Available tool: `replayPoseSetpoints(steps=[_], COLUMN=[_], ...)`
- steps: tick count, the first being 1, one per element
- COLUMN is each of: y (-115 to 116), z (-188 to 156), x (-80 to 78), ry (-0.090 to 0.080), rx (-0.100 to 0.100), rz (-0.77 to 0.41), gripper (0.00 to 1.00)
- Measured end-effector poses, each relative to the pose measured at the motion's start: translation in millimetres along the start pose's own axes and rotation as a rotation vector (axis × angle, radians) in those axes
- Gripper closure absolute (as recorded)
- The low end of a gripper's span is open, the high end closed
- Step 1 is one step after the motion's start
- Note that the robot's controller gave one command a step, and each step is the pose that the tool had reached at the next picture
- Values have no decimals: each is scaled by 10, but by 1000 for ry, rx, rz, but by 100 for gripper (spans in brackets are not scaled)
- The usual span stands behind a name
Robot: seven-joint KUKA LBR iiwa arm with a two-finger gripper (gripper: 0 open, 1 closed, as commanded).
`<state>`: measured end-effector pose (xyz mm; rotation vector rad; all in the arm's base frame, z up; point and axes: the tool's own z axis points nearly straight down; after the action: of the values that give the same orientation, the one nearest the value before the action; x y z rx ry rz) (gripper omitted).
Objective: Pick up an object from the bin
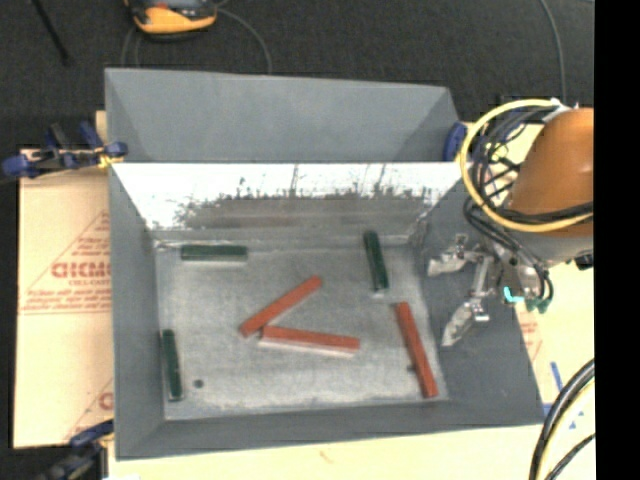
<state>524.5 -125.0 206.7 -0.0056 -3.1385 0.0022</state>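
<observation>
My gripper [450,296] hangs over the bin's right slope with its two fingers spread apart, one fingertip near the upper right and one lower down; it is open and nothing is between them. Just left of the lower fingertip a red bar [415,349] lies along the bin's right side, running top to bottom. A dark green bar [376,261] lies upright left of the upper fingertip.
Two more red bars [281,306] [309,340] meet in a V at the bin's middle. A dark green bar [213,253] lies flat at the upper left and another [172,364] stands along the left side. The orange-covered arm with cables sits at the right.
</observation>
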Motion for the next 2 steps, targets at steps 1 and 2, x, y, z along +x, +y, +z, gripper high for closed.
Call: replayPoseSetpoints(steps=[1,2], y=[3,6], z=[-36,-29], x=[-17,-15], ry=[-7,-7], rx=[1,1], rz=[-2,-4], gripper=[0,0])
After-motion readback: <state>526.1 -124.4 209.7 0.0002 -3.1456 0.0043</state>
